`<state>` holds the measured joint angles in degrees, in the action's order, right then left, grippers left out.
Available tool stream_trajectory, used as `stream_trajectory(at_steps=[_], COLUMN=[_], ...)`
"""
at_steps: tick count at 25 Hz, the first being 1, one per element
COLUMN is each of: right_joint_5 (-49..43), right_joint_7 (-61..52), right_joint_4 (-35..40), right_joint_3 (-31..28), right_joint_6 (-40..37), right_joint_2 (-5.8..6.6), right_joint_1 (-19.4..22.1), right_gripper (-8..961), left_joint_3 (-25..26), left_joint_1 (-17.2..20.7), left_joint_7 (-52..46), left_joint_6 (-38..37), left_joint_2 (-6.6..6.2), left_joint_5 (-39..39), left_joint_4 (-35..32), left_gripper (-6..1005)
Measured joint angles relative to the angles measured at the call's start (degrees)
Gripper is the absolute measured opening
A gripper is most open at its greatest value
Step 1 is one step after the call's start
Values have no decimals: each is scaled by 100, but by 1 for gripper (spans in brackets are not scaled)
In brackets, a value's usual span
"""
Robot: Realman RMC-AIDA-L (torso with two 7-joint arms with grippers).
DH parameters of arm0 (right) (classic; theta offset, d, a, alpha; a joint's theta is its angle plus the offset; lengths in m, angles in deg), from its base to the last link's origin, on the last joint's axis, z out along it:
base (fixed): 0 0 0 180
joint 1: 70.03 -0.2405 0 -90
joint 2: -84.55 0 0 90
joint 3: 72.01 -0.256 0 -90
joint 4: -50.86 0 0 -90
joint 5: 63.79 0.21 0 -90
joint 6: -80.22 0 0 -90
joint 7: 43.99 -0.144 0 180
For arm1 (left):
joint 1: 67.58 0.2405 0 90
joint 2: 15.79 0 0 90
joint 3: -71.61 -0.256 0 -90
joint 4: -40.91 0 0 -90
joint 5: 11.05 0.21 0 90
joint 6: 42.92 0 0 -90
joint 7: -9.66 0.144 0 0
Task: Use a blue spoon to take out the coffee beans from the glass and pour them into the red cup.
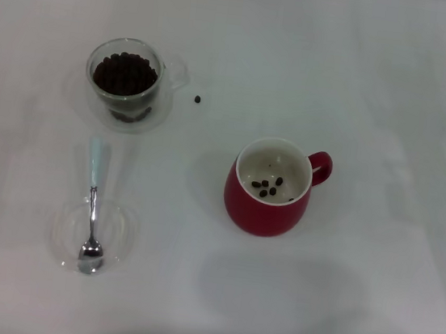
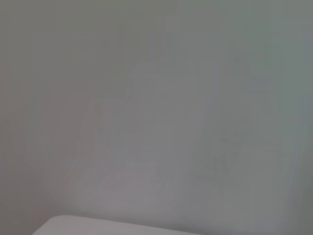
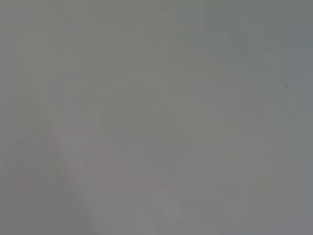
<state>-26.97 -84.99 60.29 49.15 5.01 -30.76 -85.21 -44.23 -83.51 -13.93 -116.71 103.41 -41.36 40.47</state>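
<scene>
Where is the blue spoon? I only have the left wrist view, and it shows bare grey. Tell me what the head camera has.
Observer: The blue spoon lies on its own, its bowl resting in a shallow clear dish and its handle pointing toward the glass.
Operator: Report the red cup.
Observer: The red cup stands upright to the spoon's right, with a few coffee beans inside.
Operator: Check for spills.
Observer: One stray bean lies on the table, just right of the glass.
</scene>
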Motion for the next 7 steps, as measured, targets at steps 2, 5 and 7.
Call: stream_trajectory(at_steps=[2, 5, 7], right_joint_5=[0, 5, 6], right_joint_7=[3, 50, 134], right_joint_4=[-10, -22, -23], right_joint_3=[-4, -26, -32], right_joint_6=[5, 23, 32], right_joint_2=[0, 0, 0], right_joint_1=[-10, -25, -37], right_gripper=[831, 831, 831], left_joint_3=[-1, -1, -1], left_joint_1=[-4, -19, -28], left_joint_7=[-18, -35, -50], left_joint_6=[3, 6, 20], left_joint_2=[-1, -2, -2], left_joint_5=[4, 9, 9], left_joint_4=[-1, -3, -4], left_gripper=[892, 893, 893])
